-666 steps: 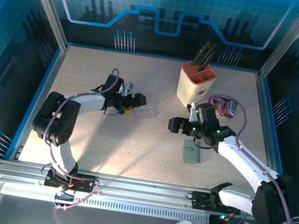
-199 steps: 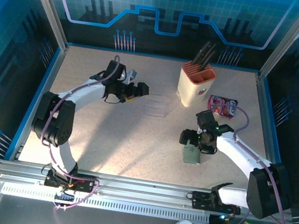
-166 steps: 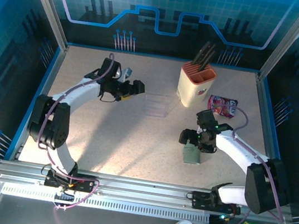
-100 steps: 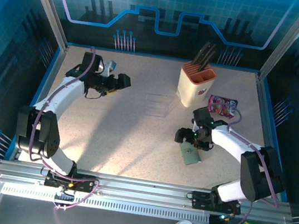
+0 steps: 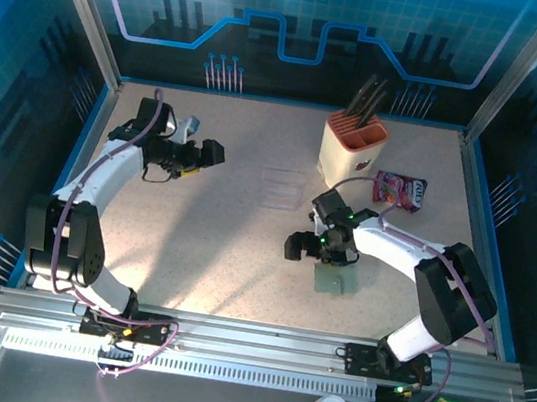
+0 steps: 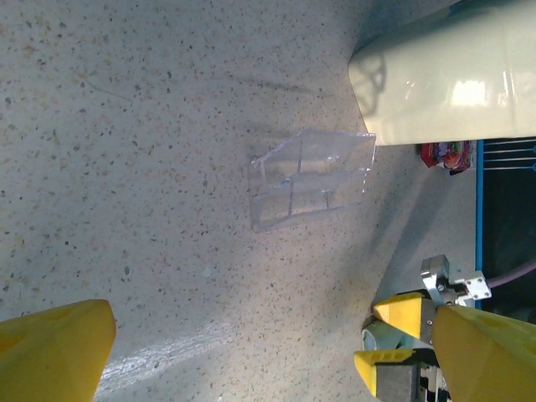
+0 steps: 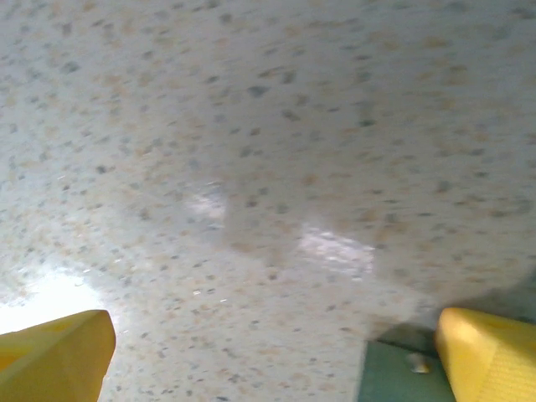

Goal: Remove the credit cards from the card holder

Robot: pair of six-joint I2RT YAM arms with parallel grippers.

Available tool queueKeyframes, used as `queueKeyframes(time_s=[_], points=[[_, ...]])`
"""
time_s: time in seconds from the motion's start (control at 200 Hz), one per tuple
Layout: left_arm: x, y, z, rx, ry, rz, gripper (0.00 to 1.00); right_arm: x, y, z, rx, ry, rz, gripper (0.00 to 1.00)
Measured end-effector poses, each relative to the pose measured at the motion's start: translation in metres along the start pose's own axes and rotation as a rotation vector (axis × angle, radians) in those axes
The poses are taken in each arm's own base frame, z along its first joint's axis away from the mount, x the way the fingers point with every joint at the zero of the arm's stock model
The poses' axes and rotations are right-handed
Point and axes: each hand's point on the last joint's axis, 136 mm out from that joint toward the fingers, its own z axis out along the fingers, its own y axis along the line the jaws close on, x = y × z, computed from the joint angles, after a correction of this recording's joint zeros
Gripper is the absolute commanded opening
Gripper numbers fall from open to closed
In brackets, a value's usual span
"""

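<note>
Card holder (image 5: pixel 335 278) edge beside spread right pincer (image 5: pixel 294 246).

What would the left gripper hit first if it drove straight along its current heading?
Probably the clear plastic tray, straight ahead of the left gripper; the cream knife block stands beyond it. Depth is unclear, so it could pass above.

One each: card holder (image 5: pixel 335 282), knife block (image 5: pixel 348 157), tray (image 5: pixel 283 189).
</note>
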Motion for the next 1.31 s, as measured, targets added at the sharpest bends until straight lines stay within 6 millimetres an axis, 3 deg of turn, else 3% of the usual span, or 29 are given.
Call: queueKeyframes(time_s=[0.265,0.445,0.75,1.025,1.306], points=[[0.008,0.009,0.002,-0.011,0.016,-0.004,0.98,0.033,0.013,0.004,0.037,0.089,-0.044,1.0],[0.007,0.01,0.001,-0.011,0.015,-0.004,0.98,0.051,0.002,-0.005,0.098,0.118,-0.008,1.0],[0.011,0.01,0.003,-0.003,0.024,-0.011,0.98,0.069,-0.022,-0.041,0.199,0.078,0.074,1.0],[0.012,0.009,0.003,0.012,0.029,-0.016,0.99,0.076,-0.062,-0.063,0.298,-0.075,0.394,1.0],[0.017,0.011,0.006,0.017,0.042,-0.028,0.99,0.077,-0.086,-0.054,0.302,-0.135,0.72,1.0]])
